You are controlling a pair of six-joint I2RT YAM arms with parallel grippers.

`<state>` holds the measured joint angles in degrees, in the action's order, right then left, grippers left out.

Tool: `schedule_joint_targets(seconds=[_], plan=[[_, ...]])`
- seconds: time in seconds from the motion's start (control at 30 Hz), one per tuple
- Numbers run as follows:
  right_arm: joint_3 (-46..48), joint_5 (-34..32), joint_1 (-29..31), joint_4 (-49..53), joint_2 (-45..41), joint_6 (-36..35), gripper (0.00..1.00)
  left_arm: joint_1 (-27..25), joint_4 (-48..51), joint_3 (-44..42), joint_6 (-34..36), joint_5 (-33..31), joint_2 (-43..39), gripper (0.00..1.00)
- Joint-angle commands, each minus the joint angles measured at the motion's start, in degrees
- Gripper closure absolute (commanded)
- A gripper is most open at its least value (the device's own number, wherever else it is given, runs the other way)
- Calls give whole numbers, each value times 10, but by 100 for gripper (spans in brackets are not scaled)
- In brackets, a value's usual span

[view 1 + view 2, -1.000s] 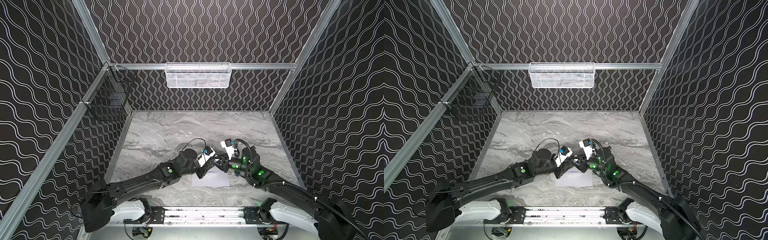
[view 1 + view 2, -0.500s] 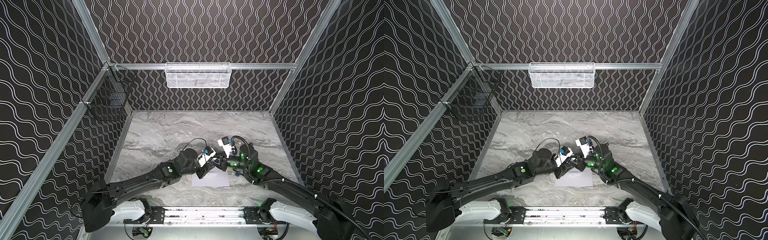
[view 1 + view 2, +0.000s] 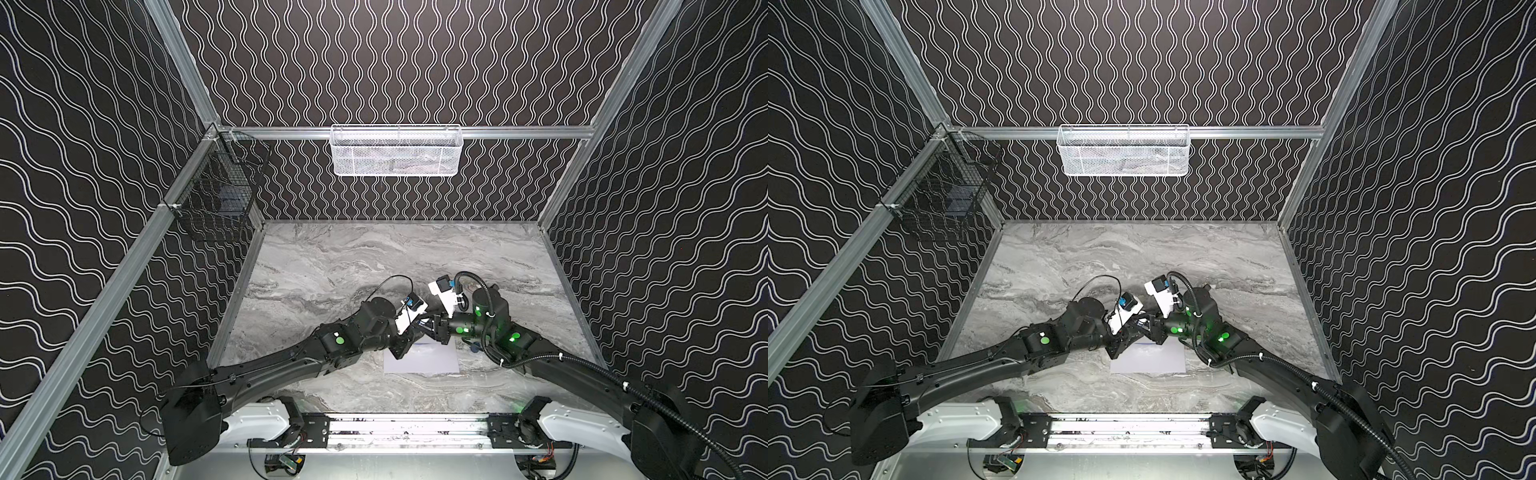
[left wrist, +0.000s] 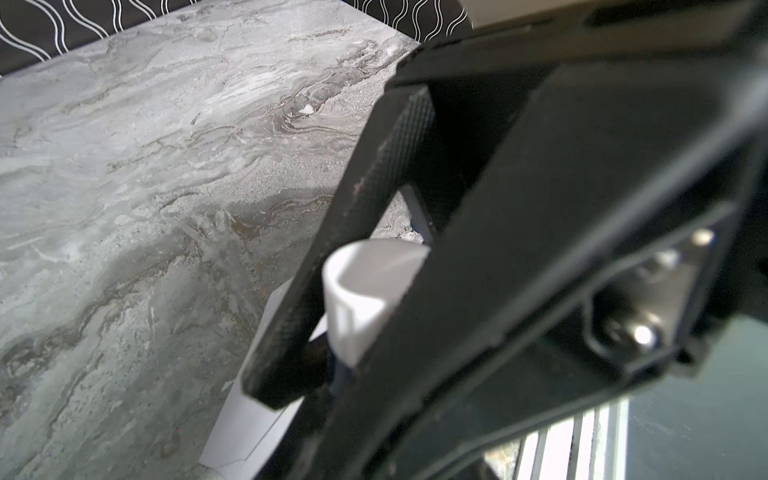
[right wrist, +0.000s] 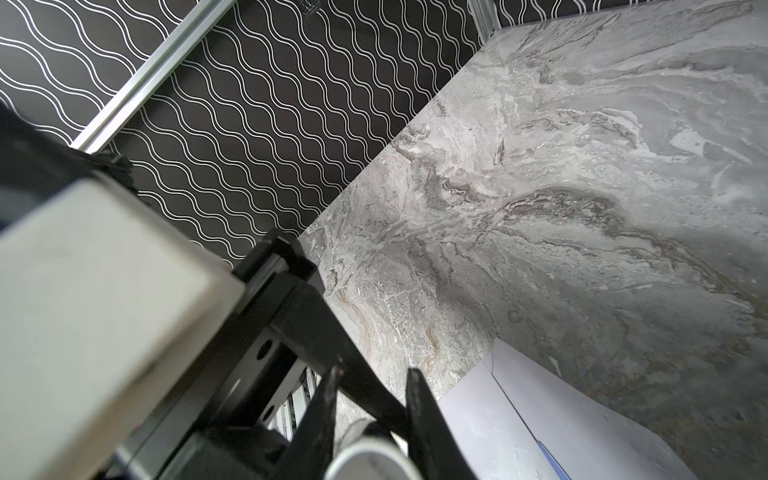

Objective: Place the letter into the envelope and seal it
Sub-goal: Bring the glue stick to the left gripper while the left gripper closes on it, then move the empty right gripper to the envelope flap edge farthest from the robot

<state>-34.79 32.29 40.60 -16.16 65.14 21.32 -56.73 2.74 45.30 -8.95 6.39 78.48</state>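
Both arms are in tight: the left gripper (image 3: 417,332) and the right gripper (image 3: 433,330) sit nose to nose in both top views, right over the far edge of the envelope (image 3: 428,361).

Room check. Beyond the jaws, a wide run of bare marble table (image 3: 374,257) reaches the back wall. Out to either side of them it's open marble again, up to the metal frame at the 2 side walls. On the near side of the jaws comes the envelope, then a narrow strip of marble, then the base rail (image 3: 407,428). The white mesh basket (image 3: 397,151) and the black wire basket (image 3: 218,195) hang high on the walls, well apart from the jaws.

Jaws now. In the left wrist view, a white cylinder (image 4: 365,286) with a ribbed side sits pinched between the left fingers, the textured pad (image 4: 374,187) against it. In the right wrist view, the right fingers (image 5: 419,407) stand a little apart with a white round end (image 5: 368,459) filling the gap, clamped on it by the look. Same piece or not, I cannot tell.

The envelope is plain, pale grey-lavender and flat on the marble, under the jaws and reaching toward the base. Diagonal seams cross its face, and 1 thin blue sliver (image 5: 546,455) shows along a seam. The flap is open, spread on the marble.
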Motion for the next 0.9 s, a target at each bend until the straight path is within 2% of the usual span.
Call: schedule_joint_targets(seconds=[0.0,0.07,0.1,0.2,0.23,0.43,0.57,0.77,0.87], plan=[[-12,3,5,39,7,-6,75,-4,-109,10,-9,66,-2,95],[-20,1,-3,61,2,-7,53,-4,-97,-2,-25,65,-5,100],[-21,4,-10,72,-2,-10,46,-4,-98,-15,-34,66,-10,100],[-20,17,-32,86,-8,-16,29,-4,-128,-76,-72,61,-31,100],[-21,21,-37,92,-8,-20,27,-4,-137,-93,-83,60,-39,100],[-38,61,-104,118,16,-41,20,-3,-133,-161,-118,49,-75,100],[-57,45,-136,112,78,-56,20,-2,-145,-193,-143,60,-75,100],[-163,20,-139,196,228,-111,24,23,-186,-250,-168,76,-60,100],[-172,26,-138,203,261,-118,24,38,-200,-259,-178,90,-44,100]])
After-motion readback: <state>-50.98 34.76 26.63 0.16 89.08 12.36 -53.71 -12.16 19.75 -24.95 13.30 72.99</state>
